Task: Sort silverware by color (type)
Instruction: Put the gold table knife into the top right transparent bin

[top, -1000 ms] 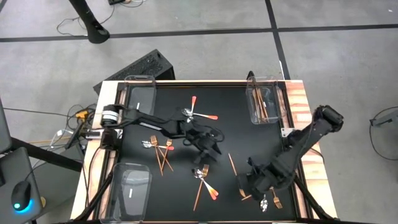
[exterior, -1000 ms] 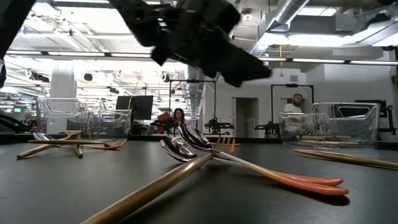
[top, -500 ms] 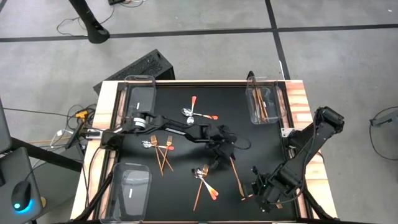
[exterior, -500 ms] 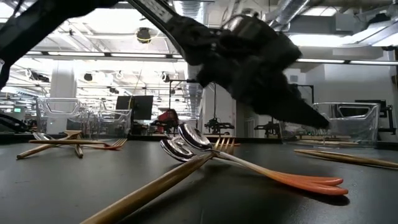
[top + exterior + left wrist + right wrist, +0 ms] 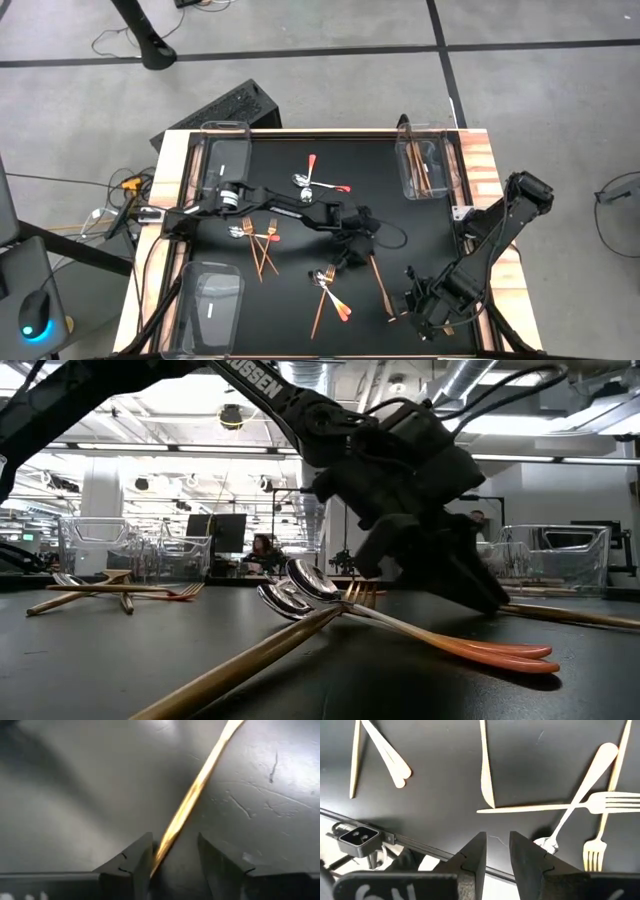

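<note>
a slim copper-coloured knife [image 5: 378,277] is lying flat on the matte black table [image 5: 285,150], right of centre, its long axis running from the table's middle toward the near edge, slightly angled. in the left wrist view it is showing as a thin, glossy golden strip [image 5: 192,800] running diagonally across the scuffed dark surface. the left gripper [image 5: 355,252] is reaching down over the knife's far end, its two dark fingers [image 5: 135,865] standing apart on either side of the handle, not clamped on it. nearby, two shiny silver spoons with smooth orange-red handles [image 5: 420,635] are crossing over a gold fork [image 5: 250,660]. the right gripper [image 5: 420,312] is hovering low over the near right corner, its fingers [image 5: 472,855] standing slightly apart, holding nothing, above more gold forks and a spoon. clear rectangular plastic bins [image 5: 428,165] are sitting at the table's corners.
</note>
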